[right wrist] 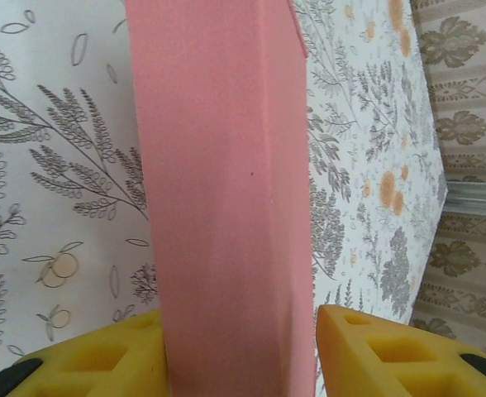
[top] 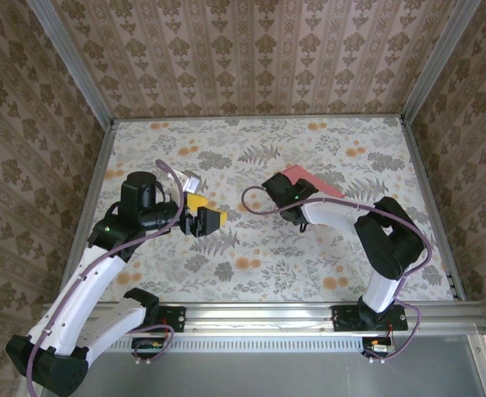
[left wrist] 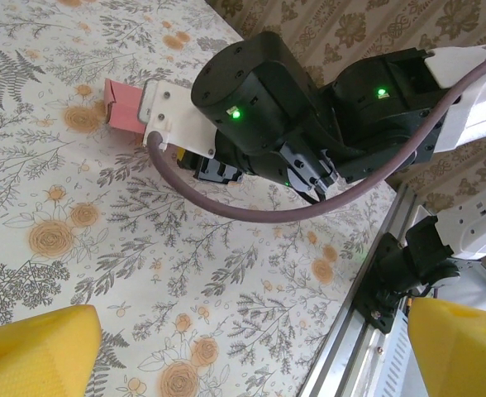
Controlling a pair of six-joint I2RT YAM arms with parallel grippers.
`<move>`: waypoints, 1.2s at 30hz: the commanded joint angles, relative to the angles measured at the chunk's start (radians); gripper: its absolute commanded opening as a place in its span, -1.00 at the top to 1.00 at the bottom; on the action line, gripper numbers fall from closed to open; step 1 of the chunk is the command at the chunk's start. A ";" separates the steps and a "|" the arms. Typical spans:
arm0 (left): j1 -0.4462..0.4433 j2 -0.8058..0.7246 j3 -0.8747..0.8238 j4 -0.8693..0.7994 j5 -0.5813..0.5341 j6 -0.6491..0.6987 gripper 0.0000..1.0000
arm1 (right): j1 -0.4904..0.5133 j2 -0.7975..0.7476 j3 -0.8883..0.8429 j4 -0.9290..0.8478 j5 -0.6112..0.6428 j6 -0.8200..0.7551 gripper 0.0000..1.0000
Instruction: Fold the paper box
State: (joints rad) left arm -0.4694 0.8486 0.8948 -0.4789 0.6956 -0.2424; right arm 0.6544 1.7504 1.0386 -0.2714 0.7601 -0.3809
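Box sits between the right gripper's jaws at mid-frame — pinched or loose we cannot tell — so we should back off straight, left gripper standing wide.

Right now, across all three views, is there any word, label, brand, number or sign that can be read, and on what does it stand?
No text can be read.
Paper box: plain pink card, no print on the faces that show.
Yellow pads of the left gripper: blank.
Tablecloth and walls: flower and leaf patterns, no lettering.
Green lights on the right arm: lamps, no characters.
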 commanded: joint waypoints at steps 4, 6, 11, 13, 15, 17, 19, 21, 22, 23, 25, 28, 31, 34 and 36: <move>0.006 -0.017 -0.017 0.015 0.019 -0.006 -0.91 | 0.019 0.028 -0.023 -0.042 -0.034 0.081 -0.03; 0.006 -0.016 -0.016 0.016 0.018 -0.005 -0.91 | 0.020 0.028 -0.023 -0.054 -0.054 0.104 -0.06; 0.006 -0.013 -0.017 0.014 0.017 -0.004 -0.91 | 0.020 0.025 -0.017 -0.094 -0.127 0.151 -0.15; 0.006 -0.011 -0.017 0.014 0.017 -0.006 -0.92 | 0.021 0.026 -0.011 -0.110 -0.160 0.165 -0.17; 0.006 -0.008 -0.016 0.014 0.016 -0.006 -0.92 | 0.020 0.029 -0.008 -0.123 -0.186 0.177 -0.18; 0.006 -0.008 -0.016 0.014 0.016 -0.006 -0.92 | 0.021 0.033 -0.004 -0.130 -0.204 0.186 -0.19; 0.006 -0.007 -0.017 0.013 0.015 -0.007 -0.92 | 0.020 0.029 -0.003 -0.133 -0.216 0.193 -0.20; 0.006 -0.005 -0.019 0.012 0.013 -0.008 -0.92 | 0.021 0.021 -0.002 -0.135 -0.225 0.200 -0.20; 0.008 -0.006 -0.019 0.012 0.012 -0.008 -0.92 | 0.021 0.014 -0.001 -0.135 -0.228 0.206 -0.20; 0.006 -0.003 -0.019 0.011 0.011 -0.006 -0.92 | 0.021 0.003 -0.002 -0.135 -0.234 0.212 -0.21; 0.006 -0.001 -0.019 0.009 0.002 -0.006 -0.92 | 0.021 -0.019 -0.006 -0.135 -0.246 0.232 -0.22; 0.006 0.002 -0.025 0.004 -0.031 -0.011 -0.94 | 0.021 -0.081 -0.030 -0.111 -0.266 0.277 -0.24; 0.006 0.003 -0.031 0.000 -0.119 -0.024 -1.00 | 0.021 -0.160 -0.057 -0.085 -0.287 0.323 -0.28; 0.007 0.006 -0.024 -0.017 -0.234 -0.027 -1.00 | 0.018 -0.247 -0.088 -0.056 -0.310 0.367 -0.32; 0.038 0.015 -0.019 -0.020 -0.304 -0.023 -1.00 | 0.012 -0.303 -0.113 -0.037 -0.324 0.395 -0.36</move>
State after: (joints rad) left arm -0.4576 0.8574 0.8722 -0.4877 0.5316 -0.2543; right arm 0.6685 1.5139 0.9558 -0.3408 0.4767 -0.0620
